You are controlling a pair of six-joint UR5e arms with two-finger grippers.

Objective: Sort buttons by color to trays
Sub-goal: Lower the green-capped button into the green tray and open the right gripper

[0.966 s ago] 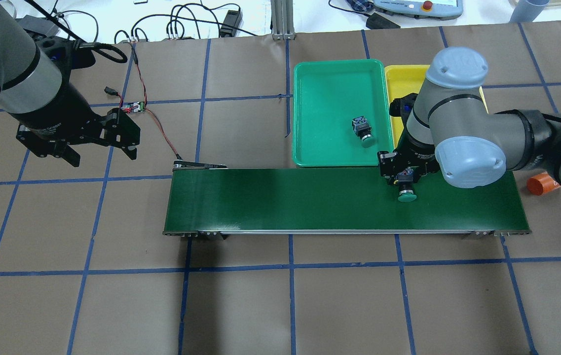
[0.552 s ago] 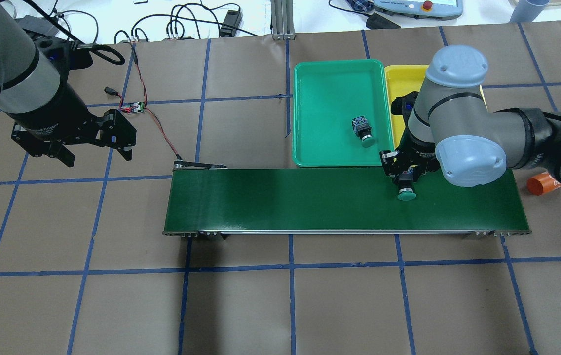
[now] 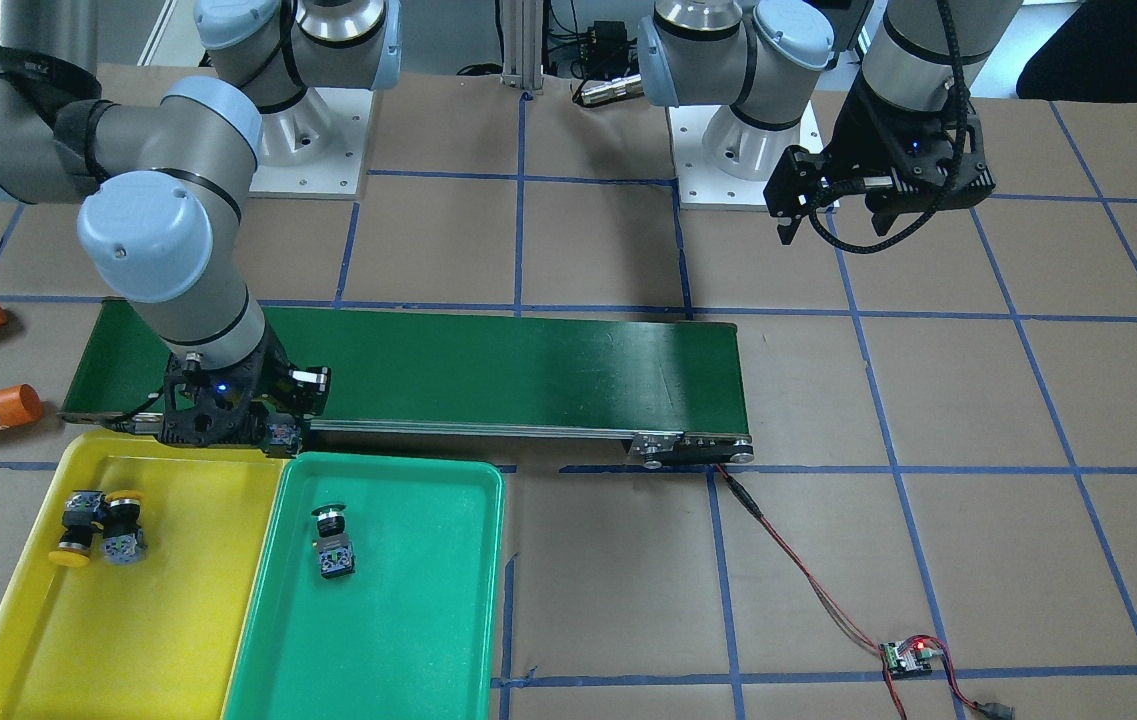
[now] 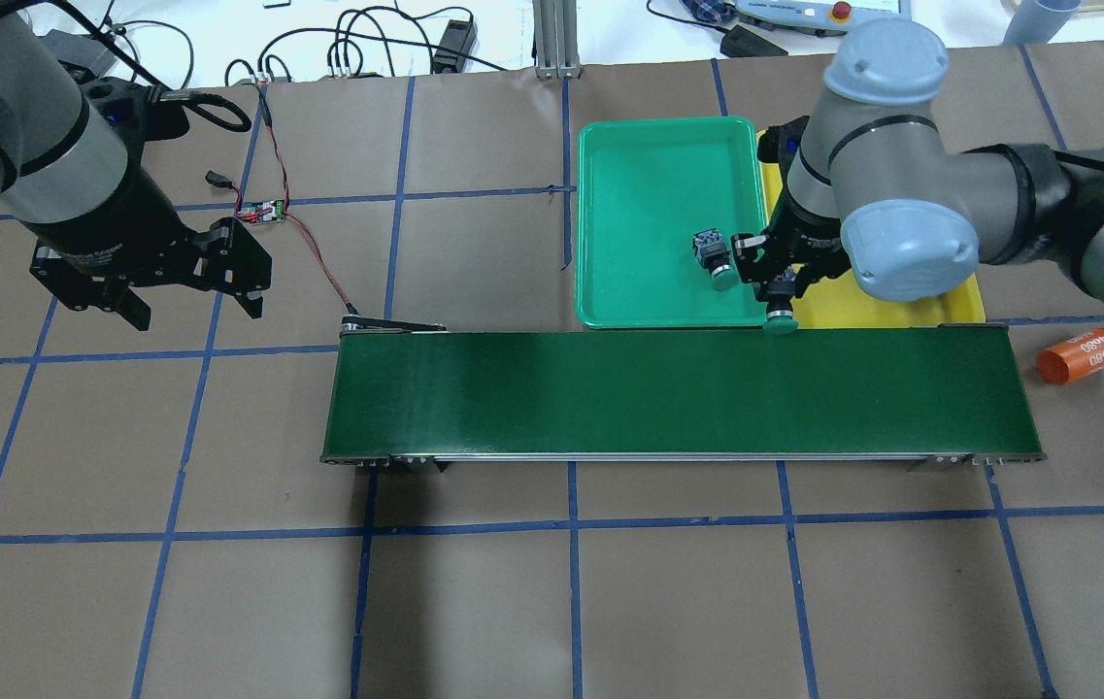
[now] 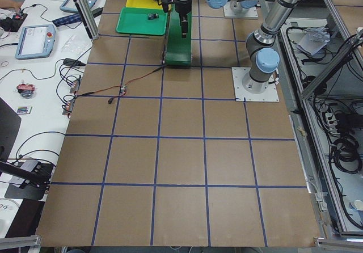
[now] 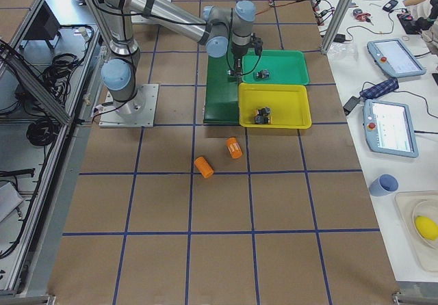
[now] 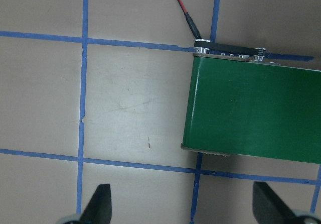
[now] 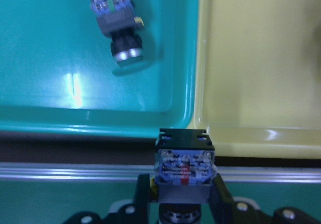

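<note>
1. The green-capped button [image 8: 184, 166] is clamped in my right pincer [image 4: 782, 291]. It is held over the belt's far edge, right where the two tray rims meet, and its contact block faces the wrist camera.
2. A second green button [image 4: 715, 260] lies on its side in the green tray [image 4: 649, 155], near the held one.
3. Two yellow buttons [image 3: 78, 525] lie touching each other in the yellow tray [image 3: 178, 620].
4. The conveyor belt [image 4: 668, 393] runs along both trays' rims.
5. My left pincer [image 4: 194, 306] hangs over the worktop [image 4: 513, 602] past the belt's other end, jaws spread wide and gripping nothing.
</note>
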